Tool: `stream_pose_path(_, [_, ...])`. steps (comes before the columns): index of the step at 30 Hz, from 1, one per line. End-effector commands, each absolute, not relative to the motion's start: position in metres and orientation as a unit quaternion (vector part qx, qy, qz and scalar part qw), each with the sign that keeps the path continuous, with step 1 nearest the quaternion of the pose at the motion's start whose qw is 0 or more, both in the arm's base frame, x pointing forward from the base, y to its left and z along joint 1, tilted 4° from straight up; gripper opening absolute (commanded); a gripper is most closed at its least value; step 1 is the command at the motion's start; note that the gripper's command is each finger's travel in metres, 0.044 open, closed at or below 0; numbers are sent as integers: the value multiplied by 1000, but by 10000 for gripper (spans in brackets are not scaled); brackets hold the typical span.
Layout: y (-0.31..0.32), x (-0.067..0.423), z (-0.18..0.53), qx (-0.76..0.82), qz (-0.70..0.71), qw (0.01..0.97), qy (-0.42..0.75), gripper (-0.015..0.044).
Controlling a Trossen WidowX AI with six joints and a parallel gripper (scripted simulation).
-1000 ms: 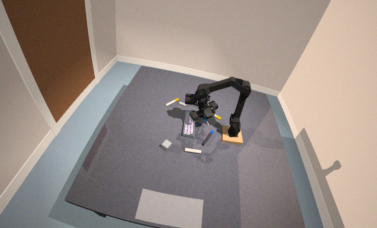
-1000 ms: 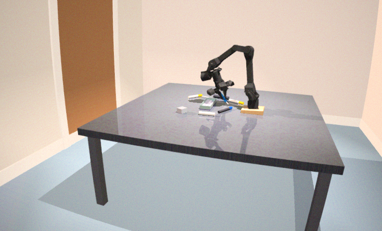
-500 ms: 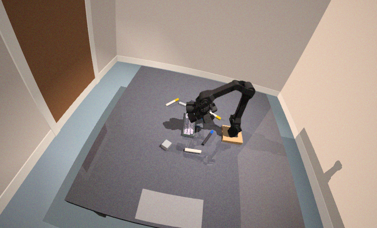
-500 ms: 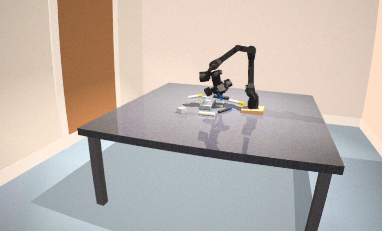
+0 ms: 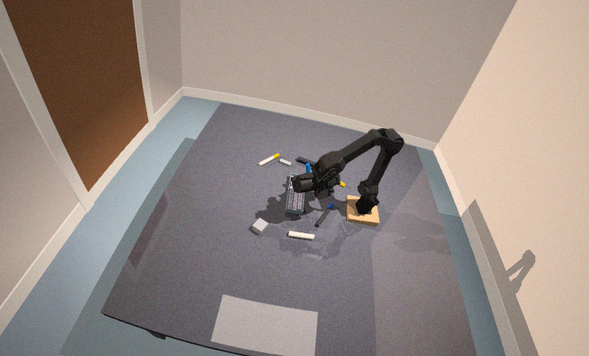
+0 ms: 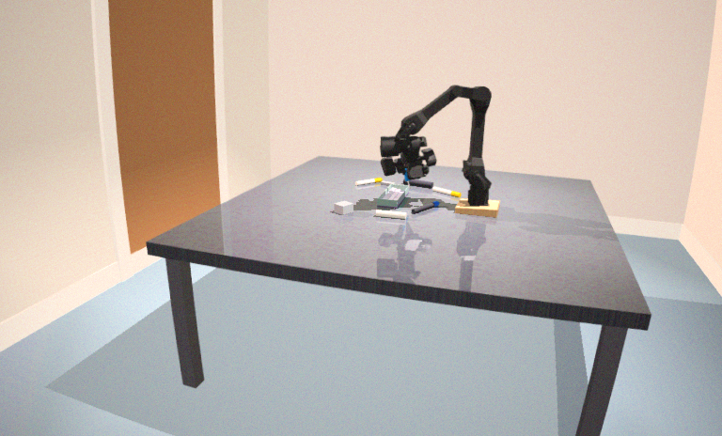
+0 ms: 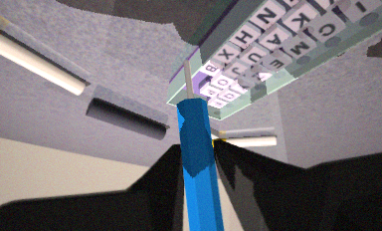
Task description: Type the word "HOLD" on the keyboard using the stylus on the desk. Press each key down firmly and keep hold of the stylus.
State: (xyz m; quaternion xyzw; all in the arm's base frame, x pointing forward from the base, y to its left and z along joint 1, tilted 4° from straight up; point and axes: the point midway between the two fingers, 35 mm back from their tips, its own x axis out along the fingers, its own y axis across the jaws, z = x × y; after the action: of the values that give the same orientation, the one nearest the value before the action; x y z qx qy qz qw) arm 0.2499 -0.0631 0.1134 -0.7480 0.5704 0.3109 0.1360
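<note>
My gripper [image 6: 408, 170] [image 7: 197, 149] is shut on the blue stylus [image 5: 308, 167] [image 6: 406, 175] [image 7: 195, 133], which points away from the fingers with its thin grey tip out. The keyboard [image 5: 295, 200] [image 6: 392, 197] [image 7: 274, 40] is a green-rimmed tray of pale letter keys. In the wrist view the tip overlaps its end rim and purple base, left of the B and O keys; its height above them is unclear. The H key [image 7: 243, 38] is in view farther up the same row, past X. I cannot make out L or D. The arm hides part of the keyboard in the top view.
A dark cylinder [image 5: 305, 160] [image 6: 419, 184] [image 7: 126, 118], a small grey block [image 5: 284, 162] and yellow-capped markers [image 5: 268, 159] [image 6: 446, 191] lie beyond the keyboard. A blue-capped black marker [image 5: 324, 215] [image 6: 426, 207], a white cylinder [image 5: 301, 235] [image 6: 391, 214] and a grey cube [image 5: 260, 225] [image 6: 343, 208] lie nearer.
</note>
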Motion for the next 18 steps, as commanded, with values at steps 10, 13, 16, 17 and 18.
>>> stream_pose_path(10, [-37, 261, 138, -811, 177, 144, 538, 0])
stream_pose_path(13, [-37, 261, 135, -811, 177, 144, 538, 0])
stream_pose_path(16, [-37, 263, 124, -811, 177, 144, 538, 0])
stream_pose_path(17, [-37, 263, 119, -811, 177, 144, 538, 0])
stream_pose_path(18, [-38, 263, 113, -811, 177, 144, 538, 0])
